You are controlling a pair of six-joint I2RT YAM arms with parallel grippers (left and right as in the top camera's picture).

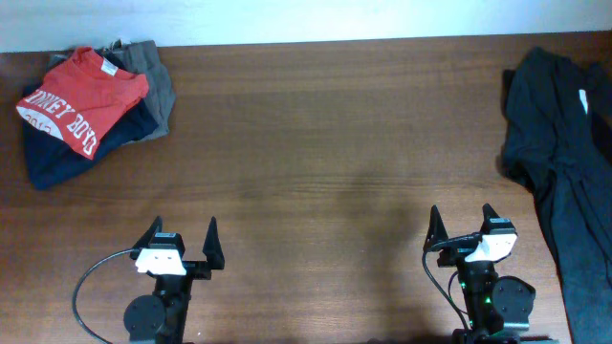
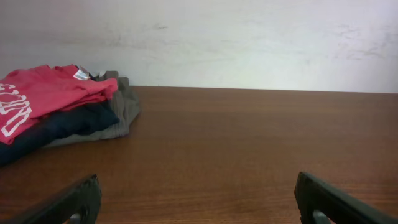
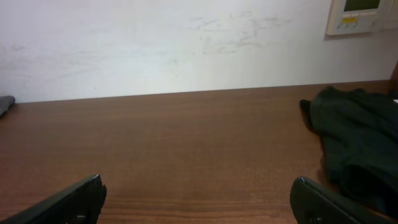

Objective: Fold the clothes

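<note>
- I had both arms parked at the near edge of the desk (image 1: 316,143). The left gripper (image 1: 185,227) sat toward the near left corner and the right gripper (image 1: 462,213) toward the near right corner.
- Both grippers had their fingers spread wide and held nothing. Each wrist view showed only bare wood between the finger tips.
- The black garment (image 1: 555,124) lay loose and unfolded along the right edge of the desk, and part of it ran out of the overhead view.
- Its long axis ran far to near, roughly parallel to the right edge. The bulk was bunched toward the far right corner, and a narrower strip trailed down to the near edge.
- From the right gripper the garment lay ahead and to the right. That strip passed just beside the right arm's base on its outer side.
- The left gripper was well apart from it, with the open middle of the desk between them.
- In the far left corner, a red T-shirt (image 1: 81,100) with white lettering sat on a navy garment (image 1: 57,162), with a grey garment (image 1: 158,81) behind them. I judged that stack to be already folded.
- I judged the black garment to be the piece to work on, and the right arm the one to reach for it, going forward and outward.
</note>
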